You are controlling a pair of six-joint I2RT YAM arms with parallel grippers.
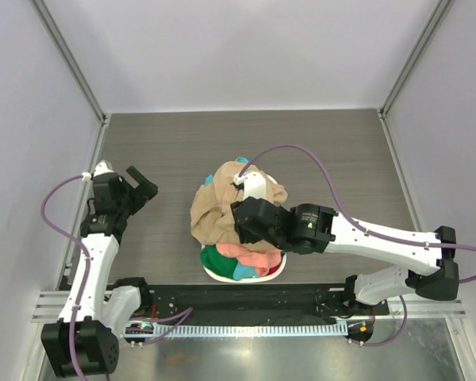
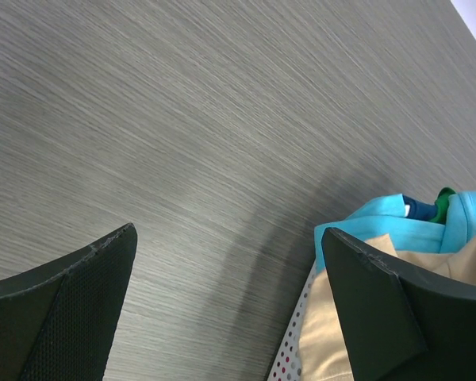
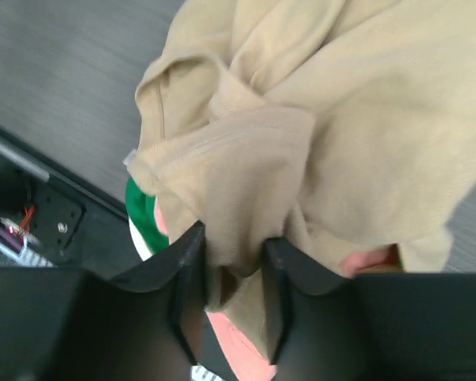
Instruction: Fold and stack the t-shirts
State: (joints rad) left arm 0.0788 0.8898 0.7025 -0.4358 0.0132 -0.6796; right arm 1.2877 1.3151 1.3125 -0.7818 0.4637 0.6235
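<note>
Seen from above, a grey wood-grain tabletop fills the middle of the frame. The right arm, white with black joints, reaches from the lower right towards the centre. The left arm rises along the left edge.

At the centre lies a crumpled tan t-shirt of soft cloth, heaped over the other garments. It spills past the upper side of a white oval perforated basket, whose rim shows at lower centre. Below the tan t-shirt we find a salmon pink t-shirt. A green t-shirt lies at its left, and a teal t-shirt lies against the lower rim. More teal cloth shows at the top of the heap; we cannot tell whether it is the same garment. All the shirts lie bunched.

In the right wrist view, the right gripper is clamped on a fold of the tan t-shirt, with one black finger pressed to each side of the cloth. Pink and green cloth show beneath it at lower left.

The left gripper, at centre left of the top view, stands with its jaws spread wide and nothing between them, well apart from the heap. In its wrist view we see bare tabletop between the fingers. Teal and tan cloth and the dotted basket wall appear at the lower right.
</note>
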